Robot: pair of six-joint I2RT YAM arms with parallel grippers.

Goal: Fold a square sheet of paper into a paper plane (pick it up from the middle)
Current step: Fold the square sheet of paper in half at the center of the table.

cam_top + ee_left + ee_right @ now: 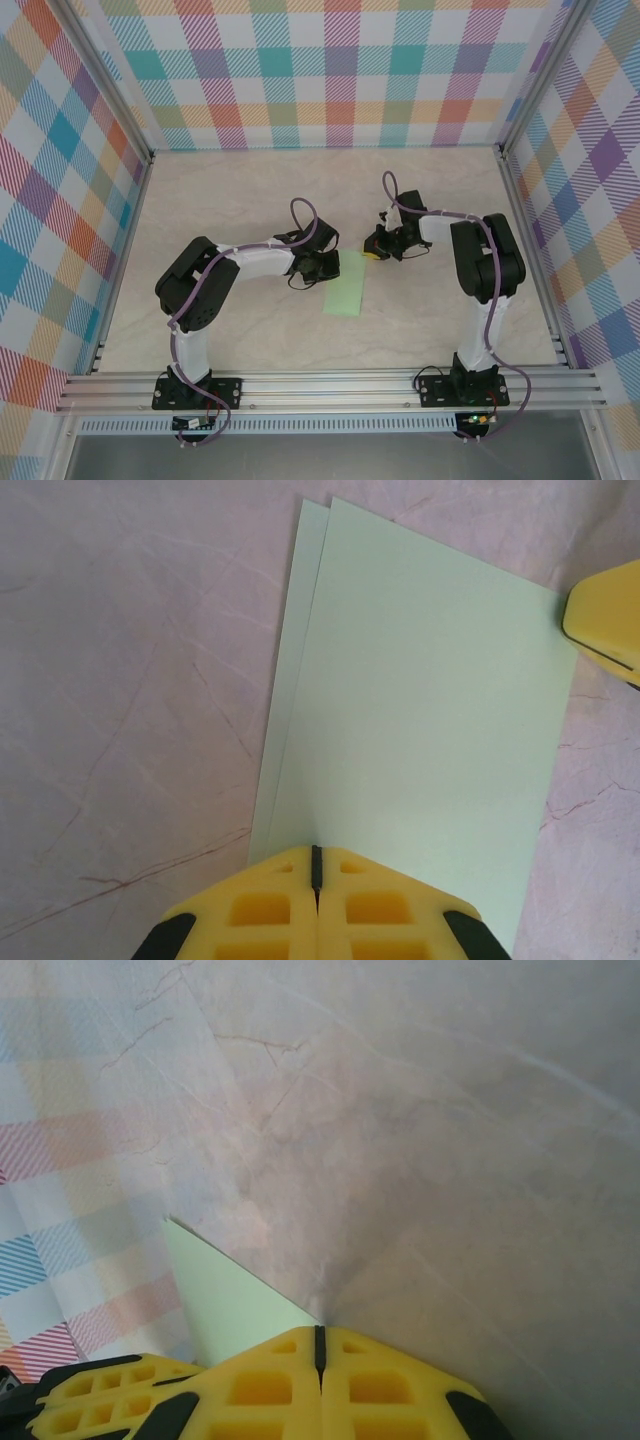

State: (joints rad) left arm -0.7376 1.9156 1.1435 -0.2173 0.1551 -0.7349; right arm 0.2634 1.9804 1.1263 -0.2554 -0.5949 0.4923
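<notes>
The square sheet of paper (420,730) was thin, matt and smooth. The counter (130,730) looked like pale veined marble with a soft sheen. The left claw (316,855) and right claw (319,1335) were moulded yellow plastic, matt, with black inserts. The frame rails (330,385) were ribbed metal.
</notes>
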